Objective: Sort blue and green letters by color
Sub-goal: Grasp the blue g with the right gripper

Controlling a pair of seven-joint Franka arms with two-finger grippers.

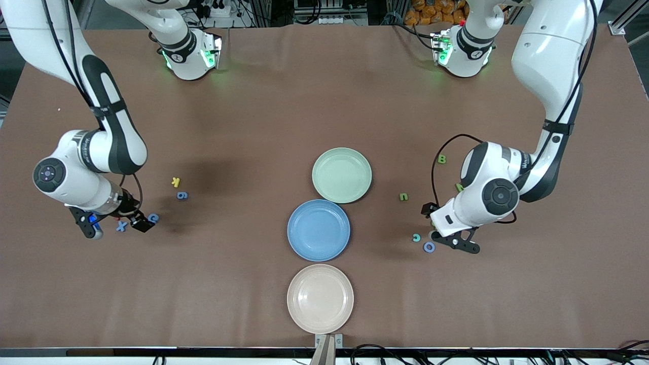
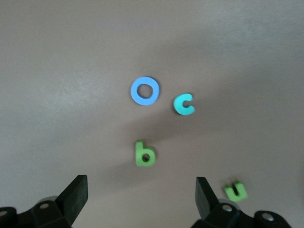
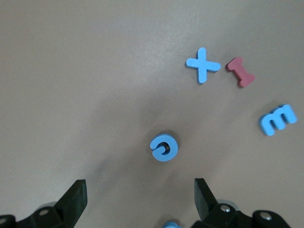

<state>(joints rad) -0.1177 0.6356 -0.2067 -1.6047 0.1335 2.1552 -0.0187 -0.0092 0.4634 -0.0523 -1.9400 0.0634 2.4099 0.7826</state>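
No letter has yet been lifted, so the sorting is judged to be at its first picking step. The left hand (image 1: 451, 242), at the lower right of the front view, is held spread and empty low over a cluster: a blue O (image 1: 429, 247), a teal c (image 1: 416, 237), and, seen in the left wrist view, a green b (image 2: 145, 154) centred ahead of the fingers. The right hand (image 1: 117, 226), at the lower left, is likewise spread and empty over a blue X (image 1: 121, 226), with a curled blue letter (image 3: 164, 147) lying between its fingers in the right wrist view. Further green letters (image 1: 403, 196) are scattered at the right; a blue 6 (image 1: 182, 195) lies by a yellow Y (image 1: 175, 181). A descent and closing on one letter is called for, then carriage to the green plate (image 1: 341, 175) or blue plate (image 1: 319, 230) at centre. The table (image 1: 253, 101) is covered in plain brown cloth; cables and racks are seen along the top edge.
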